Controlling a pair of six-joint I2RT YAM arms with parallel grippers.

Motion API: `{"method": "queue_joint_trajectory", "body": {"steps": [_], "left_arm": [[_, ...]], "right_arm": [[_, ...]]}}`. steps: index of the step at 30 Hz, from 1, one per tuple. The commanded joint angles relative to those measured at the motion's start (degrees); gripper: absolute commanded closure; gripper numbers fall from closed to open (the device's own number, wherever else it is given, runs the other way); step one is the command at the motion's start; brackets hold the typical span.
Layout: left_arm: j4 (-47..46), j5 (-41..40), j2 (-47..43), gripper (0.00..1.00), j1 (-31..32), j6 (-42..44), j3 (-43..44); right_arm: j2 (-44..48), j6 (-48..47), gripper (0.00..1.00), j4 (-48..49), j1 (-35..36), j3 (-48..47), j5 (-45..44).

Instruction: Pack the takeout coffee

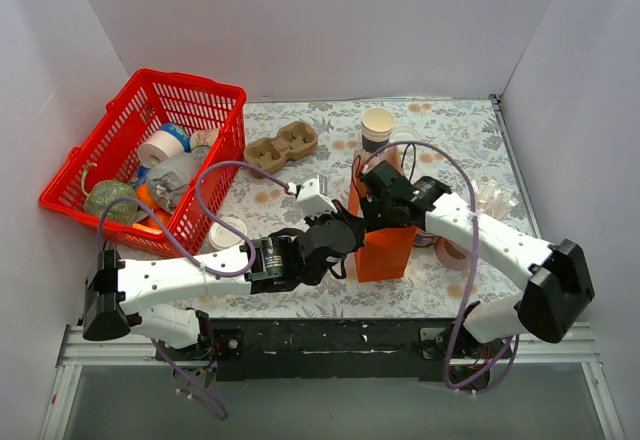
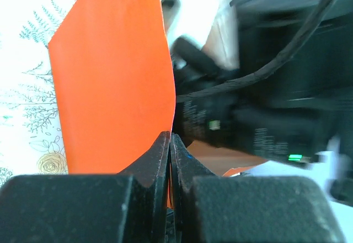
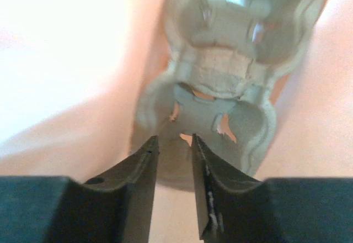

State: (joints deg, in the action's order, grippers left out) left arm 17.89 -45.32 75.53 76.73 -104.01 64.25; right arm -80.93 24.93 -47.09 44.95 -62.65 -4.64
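Takeout coffee (image 1: 227, 228) stands just behind orange bag (image 1: 385, 250) — not yet packed; left gripper (image 2: 170, 139) pinched shut on bag rim; right gripper (image 3: 175, 141) down inside bag, jaws part-open over cup carrier (image 3: 220, 83), gripping nothing — coffee transfer left.

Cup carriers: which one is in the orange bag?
The carrier ahead of the right end effector; the other carrier lies on the table by the red basket.

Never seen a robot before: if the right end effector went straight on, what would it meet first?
Probably the grey pulp cup carrier inside the orange bag, straight ahead of the right end effector; depth is unclear.
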Motion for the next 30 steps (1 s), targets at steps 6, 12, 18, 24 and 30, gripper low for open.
{"method": "queue_joint_trajectory", "body": {"steps": [6, 12, 18, 24, 30], "left_arm": [[-7.59, 3.57, -3.63, 1.0, 0.26, 12.77, -2.02], [-16.03, 3.75, -6.96, 1.0, 0.18, 29.11, -5.97], [-15.87, 12.27, -8.81, 1.0, 0.09, 41.24, -5.45], [-20.24, 16.66, -13.02, 1.0, 0.09, 56.85, -10.89], [-16.33, 23.07, -15.23, 1.0, 0.17, 67.17, -10.73]], "right_arm": [[13.86, -3.48, 0.29, 7.17, -0.56, -12.22, -9.41], [22.91, -4.36, 0.06, 19.47, -0.56, -10.39, -10.3], [29.76, -5.06, 0.05, 37.58, -0.56, -6.18, 0.24], [37.32, -6.56, 0.04, 51.83, -0.56, 0.6, 5.7], [39.26, -8.66, 0.03, 50.43, -0.65, -1.15, 9.91]]}}
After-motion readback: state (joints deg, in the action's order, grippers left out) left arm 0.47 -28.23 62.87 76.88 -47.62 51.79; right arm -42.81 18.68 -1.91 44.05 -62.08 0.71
